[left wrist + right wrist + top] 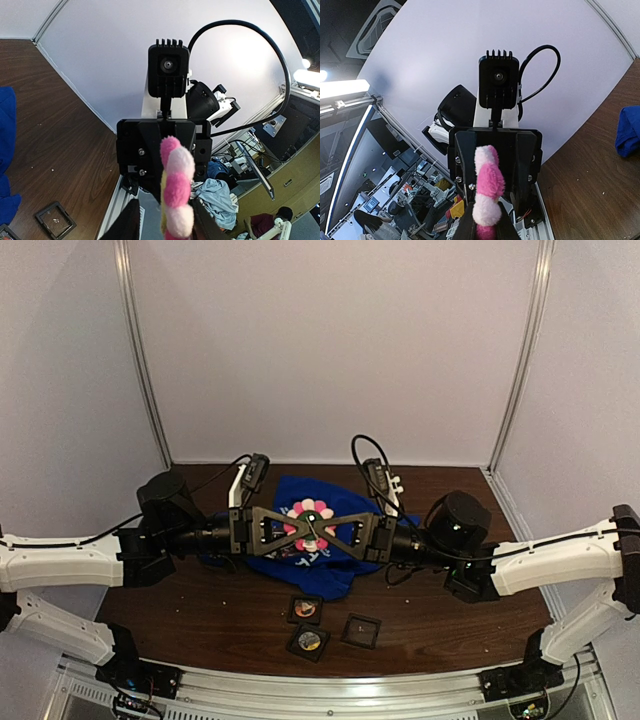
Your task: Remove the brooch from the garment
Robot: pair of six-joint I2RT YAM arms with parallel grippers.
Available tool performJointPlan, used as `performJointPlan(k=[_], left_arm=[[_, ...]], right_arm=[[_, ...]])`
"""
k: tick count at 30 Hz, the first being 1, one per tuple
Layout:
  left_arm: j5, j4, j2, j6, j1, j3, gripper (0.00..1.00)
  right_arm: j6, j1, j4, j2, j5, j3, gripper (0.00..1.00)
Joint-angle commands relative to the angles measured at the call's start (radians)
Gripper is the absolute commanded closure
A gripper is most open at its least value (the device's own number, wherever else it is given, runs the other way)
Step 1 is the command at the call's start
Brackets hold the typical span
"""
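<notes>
The flower brooch (pixel 312 521) is pinched above the blue T-shirt (pixel 335 570) by the left fingers (pixel 130 224) and right fingers (pixel 466 227); a separating pull seems needed next.

A robotics lab: a white-panelled booth (pixel 320 340) on aluminium posts (pixel 138 350), with cluttered workbenches (pixel 417 192) beyond.

Pink-white flower brooch (pixel 311 518) over crumpled blue garment (pixel 320 570).

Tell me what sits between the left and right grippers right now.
The pink-and-white flower brooch, over the blue T-shirt, sits between the left gripper and right gripper. The top view shows it; both wrist views show it edge-on between their fingers.
</notes>
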Motion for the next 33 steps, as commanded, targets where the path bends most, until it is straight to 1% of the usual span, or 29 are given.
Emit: performJointPlan(k=[1, 5, 7, 11, 14, 19, 29, 32, 33], left_arm=[[0.012, 0.015, 0.018, 0.009, -0.003, 0.032, 0.68], [0.017, 0.013, 0.023, 0.007, -0.003, 0.036, 0.68], [0.018, 0.014, 0.024, 0.007, -0.004, 0.036, 0.70], [0.021, 0.020, 0.024, 0.005, -0.004, 0.037, 0.80], [0.023, 0.023, 0.024, 0.005, -0.004, 0.036, 0.89], [0.029, 0.032, 0.025, 0.001, -0.004, 0.035, 1.00], [0.030, 0.042, 0.023, -0.003, -0.004, 0.031, 1.00], [0.024, 0.045, 0.011, -0.003, -0.004, 0.023, 1.00], [0.022, 0.043, 0.004, -0.004, -0.004, 0.019, 1.00]], right_arm=[[-0.017, 0.001, -0.015, 0.014, -0.032, 0.029, 1.00], [-0.018, 0.001, -0.018, 0.019, -0.036, 0.031, 1.00], [-0.018, 0.001, -0.020, 0.020, -0.040, 0.033, 1.00], [-0.020, 0.001, -0.025, 0.021, -0.042, 0.035, 1.00], [-0.022, 0.002, -0.032, 0.022, -0.045, 0.039, 1.00], [-0.025, 0.002, -0.044, 0.023, -0.048, 0.041, 1.00], [-0.050, 0.001, -0.087, 0.010, -0.045, 0.049, 1.00], [-0.096, 0.001, -0.155, -0.017, -0.022, 0.051, 0.80], [-0.119, 0.001, -0.193, -0.033, -0.008, 0.053, 0.70]])
